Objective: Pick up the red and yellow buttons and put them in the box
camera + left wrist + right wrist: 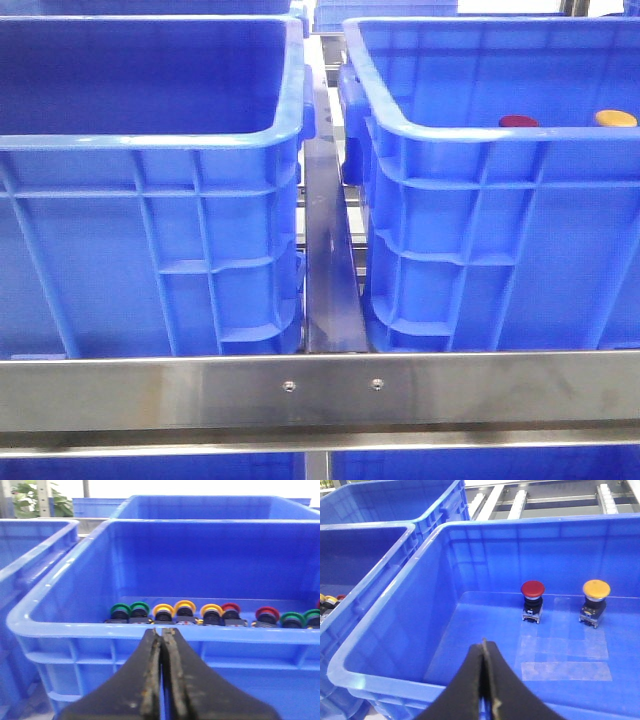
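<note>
Factory or warehouse line, blue plastic crates (150, 200) on steel frame (320, 390), roller conveyor (520, 500) behind

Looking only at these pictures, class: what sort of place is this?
Probably a factory or warehouse sorting station: large blue crates on a steel rack, roller conveyor tracks behind, and rows of industrial push buttons.

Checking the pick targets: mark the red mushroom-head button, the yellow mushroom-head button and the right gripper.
Red mushroom-head button (532, 588): right wrist view, on its domed cap.
Yellow mushroom-head button (596, 587): right wrist view, on its cap.
Right gripper (483, 647): right wrist view, at the closed fingertips.
</note>
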